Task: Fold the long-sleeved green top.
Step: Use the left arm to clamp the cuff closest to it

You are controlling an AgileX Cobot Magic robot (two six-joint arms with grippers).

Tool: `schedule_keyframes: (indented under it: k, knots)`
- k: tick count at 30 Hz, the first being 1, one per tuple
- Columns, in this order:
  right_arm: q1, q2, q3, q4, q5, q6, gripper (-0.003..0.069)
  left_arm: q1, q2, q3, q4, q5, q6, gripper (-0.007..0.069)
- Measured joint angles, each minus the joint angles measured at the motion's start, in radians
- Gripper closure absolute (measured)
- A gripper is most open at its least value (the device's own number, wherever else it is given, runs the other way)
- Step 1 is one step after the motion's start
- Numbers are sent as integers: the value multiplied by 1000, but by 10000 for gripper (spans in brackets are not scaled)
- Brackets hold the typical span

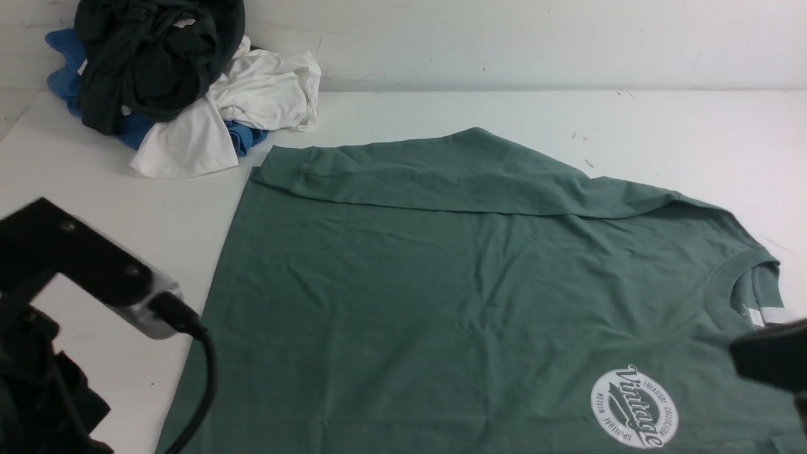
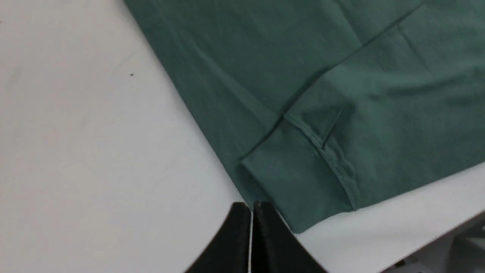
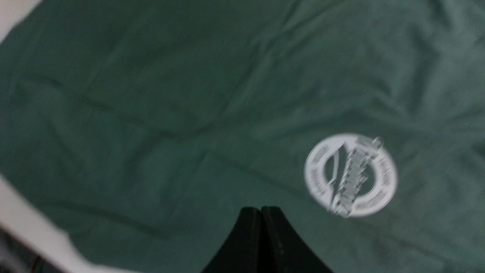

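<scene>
a: what are the jaws of the black left gripper (image 2: 251, 211) doing?
b: they are shut tight, and nothing is in them.
a: what is near them?
b: the tips are over the flat white table (image 2: 94, 132), right at the edge of the big sage-green long-sleeved cotton top (image 2: 265, 57). the sleeve cuff (image 2: 295, 178) lies just beside the tips. i cannot tell if they touch the cloth.
a: and the black right gripper (image 3: 260, 211)?
b: its jaws are together too, with nothing in them. they are above the green front of the top. the round white chest print (image 3: 350, 174) is near the tips. that picture is blurry.
a: where is the top on the table?
b: it lies flat, front side up, from the middle over to the robot's right. one long sleeve (image 1: 441, 176) is folded across the far part of the body. the ribbed neck (image 1: 715, 287) with a little white label (image 1: 774, 315) is at the right.
a: anything else?
b: a heap in the far left corner, apart from the top: a black garment (image 1: 151, 57) on a white garment (image 1: 265, 88) and a blue garment (image 1: 63, 69).
</scene>
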Motion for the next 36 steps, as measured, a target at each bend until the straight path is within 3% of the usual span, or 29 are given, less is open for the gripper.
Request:
schedule_keyframes:
  k: [8, 14, 19, 22, 36]
  knots:
    - [139, 51, -7, -30, 86, 11, 673, -36, 190, 0, 1, -5, 0, 593]
    - [143, 51, -7, -65, 87, 10, 673, -48, 341, -1, -23, -22, 29, 475]
    - [143, 51, -7, -64, 88, 8, 673, -126, 469, -2, 21, -68, 114, 305]
    - [144, 51, -7, -64, 88, 8, 673, -144, 531, -3, 52, -84, 120, 263]
    - [181, 51, -7, -79, 88, -1, 673, -145, 661, 73, 114, -177, 67, 251]
